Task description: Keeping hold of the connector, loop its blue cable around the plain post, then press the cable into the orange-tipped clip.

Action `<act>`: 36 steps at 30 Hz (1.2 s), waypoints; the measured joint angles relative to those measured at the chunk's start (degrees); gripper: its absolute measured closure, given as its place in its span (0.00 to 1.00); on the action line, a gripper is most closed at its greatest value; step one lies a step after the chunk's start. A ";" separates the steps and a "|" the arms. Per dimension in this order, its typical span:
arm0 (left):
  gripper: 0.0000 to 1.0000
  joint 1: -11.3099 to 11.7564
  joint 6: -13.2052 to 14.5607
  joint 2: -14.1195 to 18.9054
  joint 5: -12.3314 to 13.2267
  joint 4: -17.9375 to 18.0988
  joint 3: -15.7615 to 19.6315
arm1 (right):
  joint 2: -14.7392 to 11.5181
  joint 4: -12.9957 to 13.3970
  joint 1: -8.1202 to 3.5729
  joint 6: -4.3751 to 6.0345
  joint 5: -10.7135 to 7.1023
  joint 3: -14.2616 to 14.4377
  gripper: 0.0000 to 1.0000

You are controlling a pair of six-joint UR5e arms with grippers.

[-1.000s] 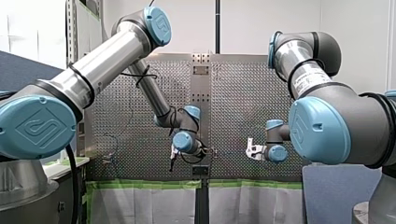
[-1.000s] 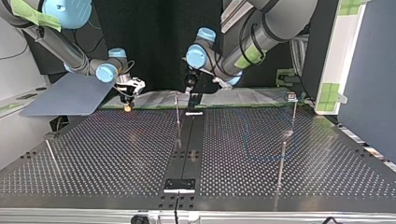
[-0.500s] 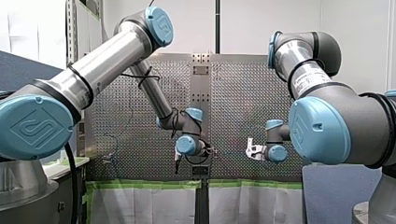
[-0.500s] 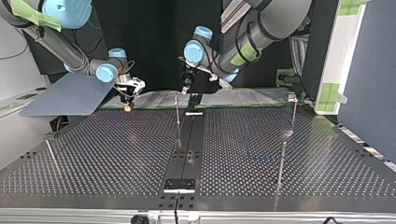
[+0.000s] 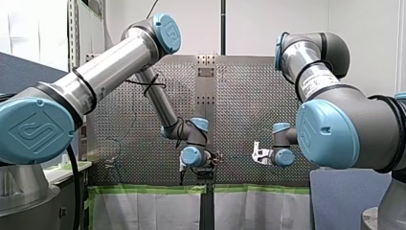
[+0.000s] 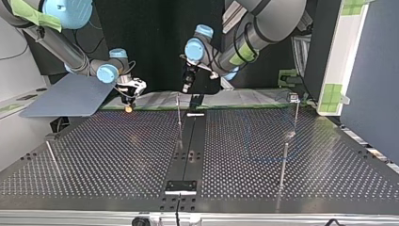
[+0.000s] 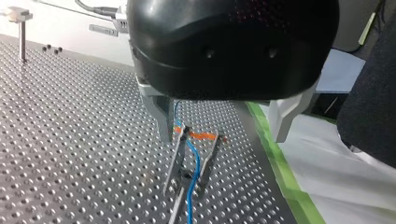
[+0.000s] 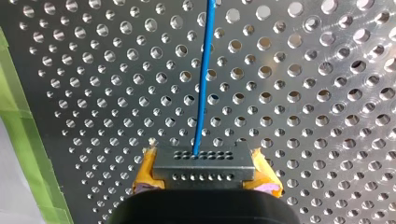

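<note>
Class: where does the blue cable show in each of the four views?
Front view: too thin to make out.
Top view: blue cable lies faintly right of the dark centre strip.
Left wrist view: between the orange-tipped clip's prongs.
Right wrist view: runs ahead from the connector.
Shared landmark: the green tape, in all four.

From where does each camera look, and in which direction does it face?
Front view: behind and above the arms, facing over the perforated table; my left arm at left, my right arm at right.
Top view: across the table, facing the arms; sides crossed, my right gripper at its left.
Left wrist view: on my left wrist, looking along my left gripper at the orange-tipped clip.
Right wrist view: on my right wrist, looking past yellow pads holding the connector.
Shared: both wrist views show the blue cable.
</note>
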State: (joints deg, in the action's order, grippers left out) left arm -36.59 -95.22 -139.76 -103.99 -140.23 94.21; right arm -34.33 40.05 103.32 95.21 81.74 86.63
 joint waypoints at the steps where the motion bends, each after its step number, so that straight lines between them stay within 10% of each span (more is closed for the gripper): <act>1: 0.00 -0.13 -0.02 0.00 0.11 0.34 0.00 | 0.00 0.00 0.00 0.00 -0.02 0.00 1.00; 22: 0.00 -1.56 -0.74 -0.02 -0.08 1.96 0.04 | 0.00 -0.06 0.00 0.09 -0.24 0.00 1.00; 36: 0.00 -1.58 -2.61 -0.02 -4.52 -1.19 0.07 | 0.00 -0.14 0.00 0.10 -0.32 0.00 1.00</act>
State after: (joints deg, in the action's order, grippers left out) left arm -38.16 -97.83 -139.78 -108.50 -141.42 94.28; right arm -34.34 39.92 103.32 95.30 81.43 86.63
